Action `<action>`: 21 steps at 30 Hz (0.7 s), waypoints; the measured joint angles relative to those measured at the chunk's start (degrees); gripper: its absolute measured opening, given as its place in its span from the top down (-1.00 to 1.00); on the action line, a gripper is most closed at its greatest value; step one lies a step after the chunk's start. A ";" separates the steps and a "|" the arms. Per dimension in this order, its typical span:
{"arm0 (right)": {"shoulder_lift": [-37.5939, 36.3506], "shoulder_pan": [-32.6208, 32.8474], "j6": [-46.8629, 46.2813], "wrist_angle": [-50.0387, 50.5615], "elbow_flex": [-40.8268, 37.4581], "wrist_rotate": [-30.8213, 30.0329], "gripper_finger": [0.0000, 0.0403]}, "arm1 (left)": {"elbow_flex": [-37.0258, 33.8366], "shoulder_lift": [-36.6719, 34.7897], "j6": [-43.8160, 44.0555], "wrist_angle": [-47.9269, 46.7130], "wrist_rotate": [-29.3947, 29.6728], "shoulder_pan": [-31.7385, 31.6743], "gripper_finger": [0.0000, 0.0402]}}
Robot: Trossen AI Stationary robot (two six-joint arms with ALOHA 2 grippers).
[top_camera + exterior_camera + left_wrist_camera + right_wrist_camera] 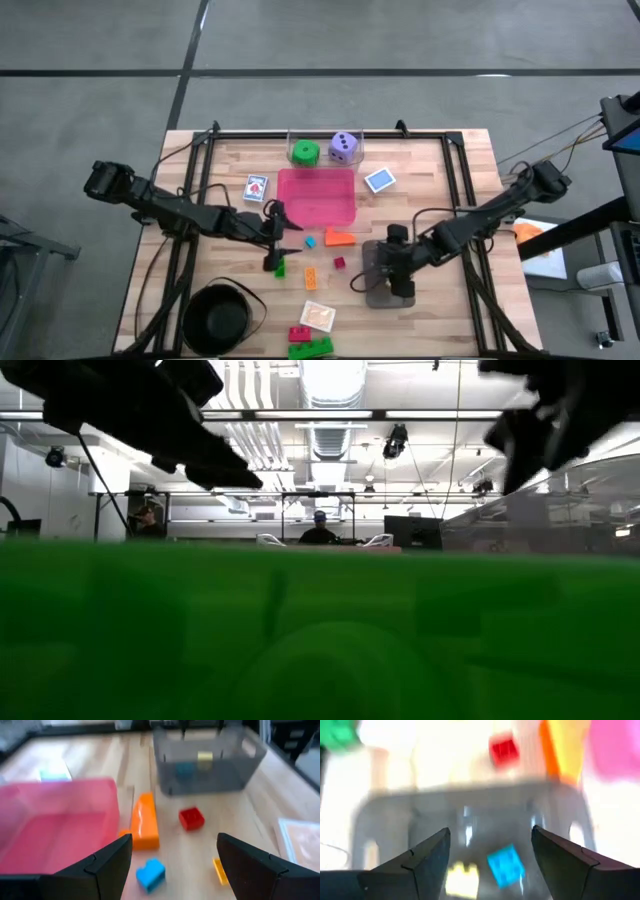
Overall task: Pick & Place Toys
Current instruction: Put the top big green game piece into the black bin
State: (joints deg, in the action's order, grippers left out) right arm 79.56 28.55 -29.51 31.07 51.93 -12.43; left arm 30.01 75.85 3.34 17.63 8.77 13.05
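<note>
Even, shadowless light covers the table from above, ceiling strip lights glare in the low view behind a defocused green mass, and the right wrist view is overexposed and smeared.

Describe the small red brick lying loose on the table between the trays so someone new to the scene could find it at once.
Start at the pink tray in the middle of the wooden table, then look toward the grey tray under the right gripper. The small red brick lies on bare wood between them, just past the long orange brick. It is the only red piece there, small and squarish.
</note>
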 joint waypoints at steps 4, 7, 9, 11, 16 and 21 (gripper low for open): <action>-1.13 2.07 4.73 -9.41 -0.90 -8.22 -0.38 | 3.86 -0.01 1.18 -10.67 -0.01 0.90 -0.47; -0.98 2.93 10.73 -18.16 -2.05 -13.65 -0.39 | 6.73 -0.02 1.23 -17.06 -0.02 1.47 -0.47; -0.45 3.03 15.24 -25.43 -3.18 -16.24 -0.39 | 8.37 0.03 1.24 -20.54 -0.02 1.54 -0.47; 0.48 3.02 20.13 -33.35 -4.67 -18.16 -0.39 | 9.26 0.09 1.24 -22.38 0.07 1.54 -0.47; 3.60 2.38 32.45 -60.60 -10.68 -18.81 -0.39 | 9.46 0.11 1.22 -21.13 1.19 1.54 -0.47; 7.03 1.97 40.13 -84.23 -17.54 -18.45 -0.39 | 9.40 0.11 1.22 -20.65 2.17 1.50 -0.47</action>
State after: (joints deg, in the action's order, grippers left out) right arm 86.59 30.51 10.63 -53.16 34.39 -30.88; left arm 39.40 75.96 4.56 -3.03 10.94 14.55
